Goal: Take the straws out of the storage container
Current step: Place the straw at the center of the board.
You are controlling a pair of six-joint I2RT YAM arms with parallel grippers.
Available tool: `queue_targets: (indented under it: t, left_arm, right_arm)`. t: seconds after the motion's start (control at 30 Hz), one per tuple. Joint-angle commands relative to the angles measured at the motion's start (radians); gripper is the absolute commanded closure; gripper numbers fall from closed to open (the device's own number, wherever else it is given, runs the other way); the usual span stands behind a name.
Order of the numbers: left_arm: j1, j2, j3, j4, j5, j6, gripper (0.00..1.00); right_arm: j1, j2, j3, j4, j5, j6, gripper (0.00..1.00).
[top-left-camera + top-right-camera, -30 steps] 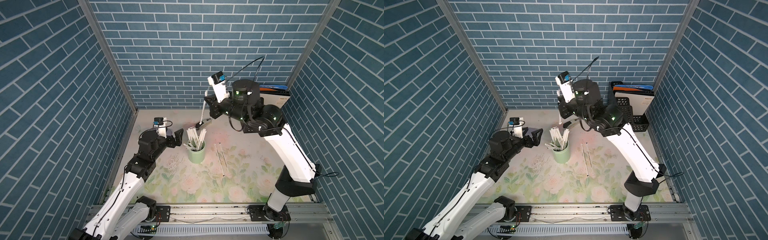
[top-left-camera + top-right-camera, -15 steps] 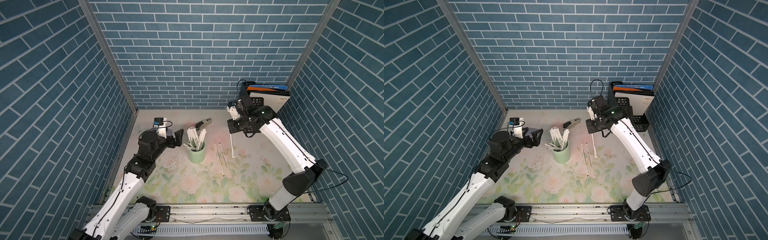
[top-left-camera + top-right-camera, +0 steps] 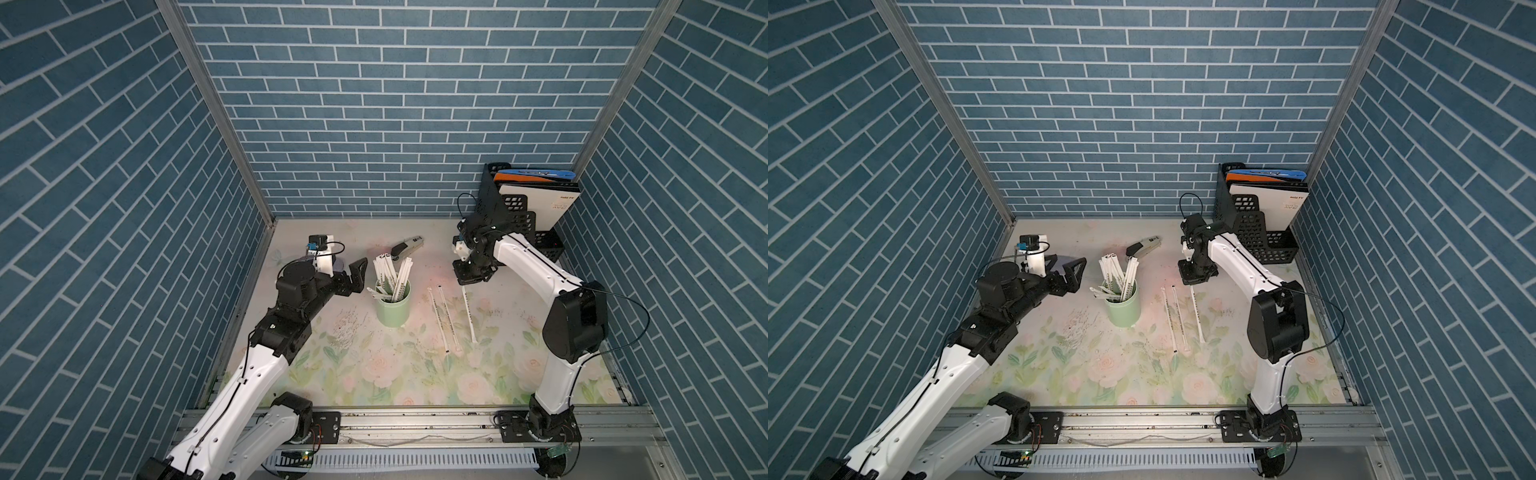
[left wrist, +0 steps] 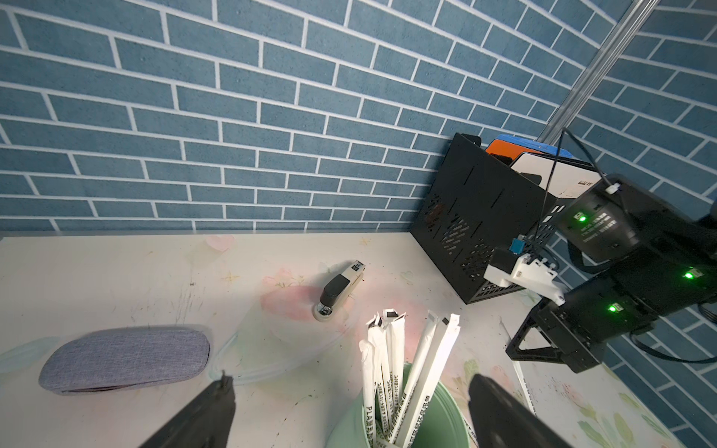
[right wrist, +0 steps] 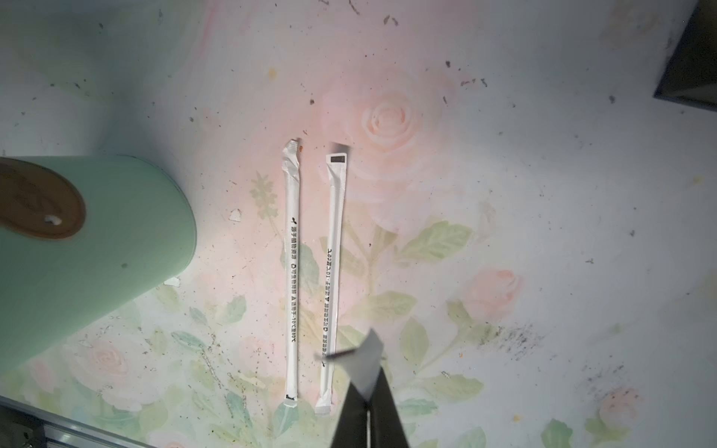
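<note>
Tightly closed right gripper (image 5: 366, 403) pinching straw (image 5: 368, 358), left gripper (image 4: 349, 382) spread wide, empty

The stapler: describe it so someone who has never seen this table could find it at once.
Start at the back brick wall and come forward onto the floral table. Just behind the mint-green cup of white straws lies the stapler, by itself. It is short, chunky and black-topped, unlike the thin white straws nearby.

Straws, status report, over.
Left fingers open beside the cup. Right fingers shut on one straw. Two straws on the mat. Rest in the cup; nothing in the way.
</note>
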Motion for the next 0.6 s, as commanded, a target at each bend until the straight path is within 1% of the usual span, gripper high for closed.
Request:
queue_targets:
  t: [0.0, 0.3, 0.57]
  left_arm:
    - [-0.002, -0.008, 0.001, 0.002, 0.009, 0.004, 0.00]
    - [-0.002, -0.008, 0.001, 0.002, 0.006, 0.005, 0.00]
    - [-0.002, -0.007, 0.001, 0.002, 0.006, 0.004, 0.01]
  right_arm:
    - [-0.009, 0.031, -0.009, 0.021, -0.033, -0.031, 1.00]
    - [-0.012, 0.121, 0.002, 0.038, -0.061, -0.037, 1.00]
    - [-0.013, 0.149, -0.014, 0.069, -0.071, -0.028, 1.00]
